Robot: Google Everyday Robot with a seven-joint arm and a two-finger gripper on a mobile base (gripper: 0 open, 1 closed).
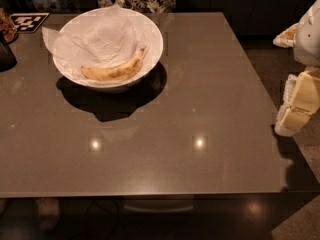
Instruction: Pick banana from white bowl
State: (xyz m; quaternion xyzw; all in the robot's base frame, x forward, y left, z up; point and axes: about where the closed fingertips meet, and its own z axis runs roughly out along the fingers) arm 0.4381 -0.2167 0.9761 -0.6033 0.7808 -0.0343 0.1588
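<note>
Banana (114,70) lies on crumpled paper (95,36) in the near half of the white bowl (158,40), stem tip up toward the right rim. The bowl sits at the table's (200,109) far-left corner.

Gripper (292,113) hangs off the table's right edge, well apart from the bowl. It is spread wide open.

The step in hand looks like the approach. Bring it over the bowl from above, clear of the rim. Line the jaws across the banana's middle, not along its curve. Descend gently, since paper may bunch underneath and the ripe fruit likely bruises. Close lightly.
</note>
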